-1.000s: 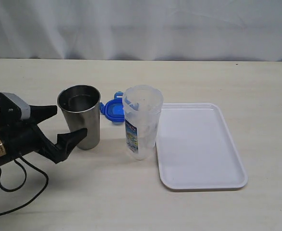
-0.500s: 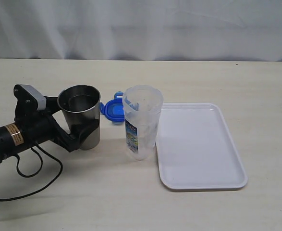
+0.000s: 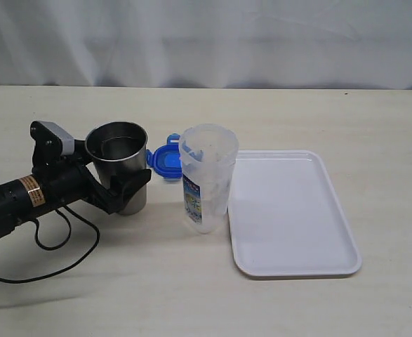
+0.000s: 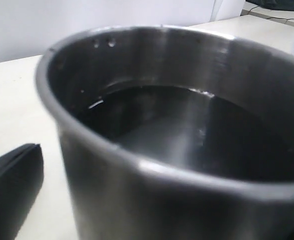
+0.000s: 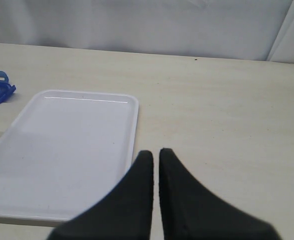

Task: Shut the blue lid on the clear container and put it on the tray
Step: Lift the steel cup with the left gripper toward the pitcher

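The left gripper (image 3: 120, 179) stands wide, its jaws straddling the cup (image 3: 114, 163) — one finger (image 4: 11, 195) sits clear of the wall. The right gripper (image 5: 156, 162) is closed on nothing, above the tabletop (image 3: 156, 281) by the tray (image 3: 293, 217). The container (image 3: 207, 179) stands open-topped just beside the tray — the lid (image 3: 165, 163) lies behind it.

A robotics lab bench: bare beige tabletop (image 3: 206, 302), white curtain backdrop (image 3: 206, 42), cabled robot arm (image 3: 23, 196).
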`<state>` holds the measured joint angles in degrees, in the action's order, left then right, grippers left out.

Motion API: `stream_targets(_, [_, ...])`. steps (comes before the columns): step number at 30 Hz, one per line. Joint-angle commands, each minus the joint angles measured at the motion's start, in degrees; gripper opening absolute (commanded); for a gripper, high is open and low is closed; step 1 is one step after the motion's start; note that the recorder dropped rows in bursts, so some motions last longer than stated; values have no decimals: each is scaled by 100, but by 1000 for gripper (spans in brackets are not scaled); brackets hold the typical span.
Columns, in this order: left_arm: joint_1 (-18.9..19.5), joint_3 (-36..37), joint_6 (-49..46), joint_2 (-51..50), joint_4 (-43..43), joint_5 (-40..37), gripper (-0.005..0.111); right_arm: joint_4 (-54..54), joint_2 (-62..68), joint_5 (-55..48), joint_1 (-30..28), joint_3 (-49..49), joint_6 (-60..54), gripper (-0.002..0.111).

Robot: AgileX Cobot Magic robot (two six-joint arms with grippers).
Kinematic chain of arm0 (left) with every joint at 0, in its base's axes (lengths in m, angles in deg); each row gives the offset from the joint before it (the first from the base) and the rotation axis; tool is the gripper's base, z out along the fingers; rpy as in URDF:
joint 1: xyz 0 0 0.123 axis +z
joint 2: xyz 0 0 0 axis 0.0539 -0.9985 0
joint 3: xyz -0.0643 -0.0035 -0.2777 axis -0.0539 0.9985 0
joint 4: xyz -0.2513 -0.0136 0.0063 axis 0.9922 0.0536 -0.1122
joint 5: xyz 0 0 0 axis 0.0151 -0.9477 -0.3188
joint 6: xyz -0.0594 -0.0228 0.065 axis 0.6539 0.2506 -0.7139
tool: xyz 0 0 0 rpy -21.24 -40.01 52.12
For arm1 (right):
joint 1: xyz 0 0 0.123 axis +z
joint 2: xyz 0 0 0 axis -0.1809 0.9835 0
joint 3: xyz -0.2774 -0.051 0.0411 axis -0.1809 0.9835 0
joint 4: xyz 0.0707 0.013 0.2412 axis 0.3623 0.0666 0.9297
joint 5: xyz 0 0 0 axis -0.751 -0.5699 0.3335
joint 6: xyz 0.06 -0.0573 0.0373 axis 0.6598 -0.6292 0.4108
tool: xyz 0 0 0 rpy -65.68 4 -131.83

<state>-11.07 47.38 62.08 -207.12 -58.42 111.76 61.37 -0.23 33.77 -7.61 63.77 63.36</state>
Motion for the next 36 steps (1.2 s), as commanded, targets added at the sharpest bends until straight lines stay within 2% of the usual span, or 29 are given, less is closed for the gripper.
stream_targets(1, [-9,-38,46,-10,115,26,105,-8,-28,64,-21,12,12,5])
stream_targets(19, [-9,-38,46,-10,81,26,104,-8,-28,64,-21,12,12,5])
stream_targets(21, [-9,-38,46,-10,81,26,93,-8,-28,64,-21,12,12,5])
stream_targets(22, [-9,-38,46,-10,70,26,79,-8,-28,64,-21,12,12,5])
stream_targets(26, [-9,-38,46,-10,-181,26,45,-8,-28,64,-21,12,12,5])
stream_targets(32, [-9,-38,46,-10,-158,26,19,-8,-28,64,-21,12,12,5])
stream_targets(36, [-9,-38,61,-10,-180,26,8,-8,-28,64,-21,12,12,5])
